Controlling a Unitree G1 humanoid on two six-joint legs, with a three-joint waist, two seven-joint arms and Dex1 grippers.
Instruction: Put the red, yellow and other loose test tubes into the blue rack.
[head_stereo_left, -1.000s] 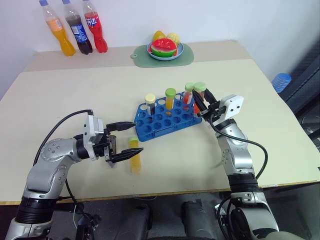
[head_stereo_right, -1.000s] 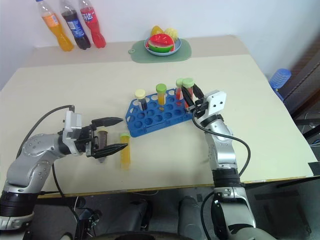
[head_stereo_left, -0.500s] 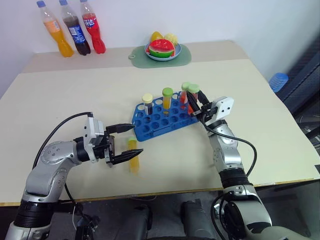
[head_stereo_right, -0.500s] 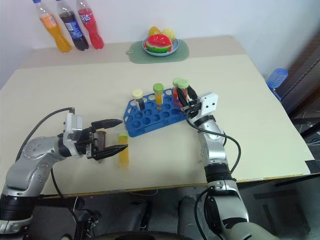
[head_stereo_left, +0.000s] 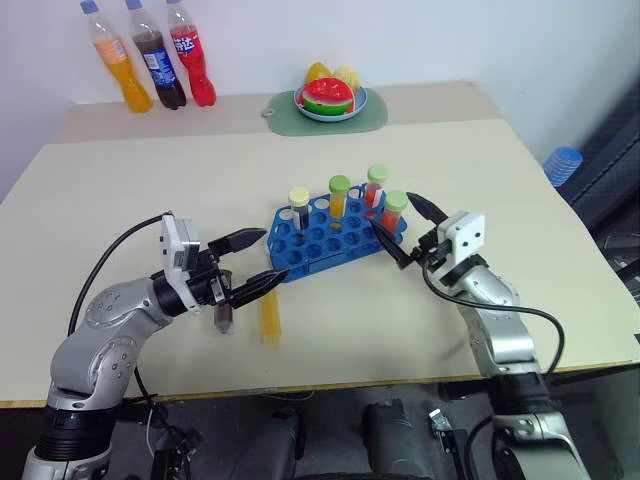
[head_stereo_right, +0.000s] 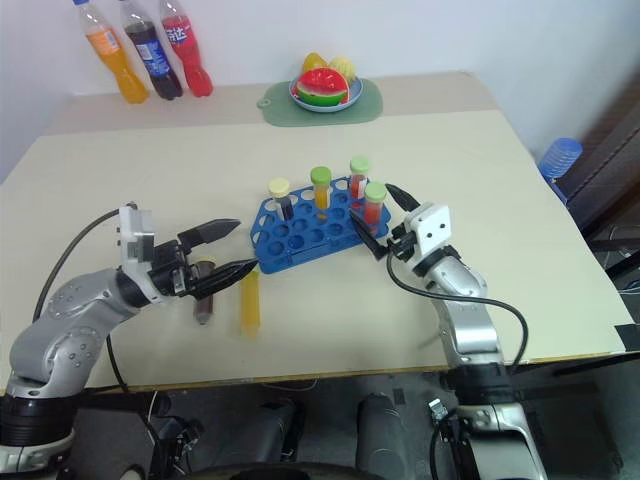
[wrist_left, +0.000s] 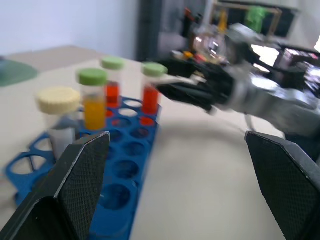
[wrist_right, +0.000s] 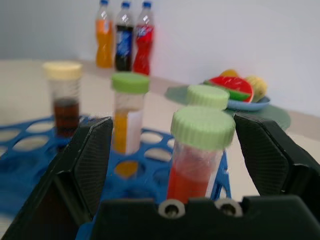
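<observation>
While the right gripper is letting go, a red tube is standing newly seated in the blue rack.

Going left to right: the left gripper (head_stereo_left: 247, 263) is hovering with fingers spread wide over two loose tubes lying on the table (head_stereo_left: 120, 180), a dark tube (head_stereo_left: 224, 317) and a yellow tube (head_stereo_left: 269, 318), near the rack's left end. The blue rack (head_stereo_left: 320, 240) is holding four tubes. At its right end the red tube (head_stereo_left: 393, 213) that the right gripper (head_stereo_left: 403, 228) was clamping a second ago is standing free, and that gripper is drawing back, fingers apart. Two tubes are probably left.
</observation>
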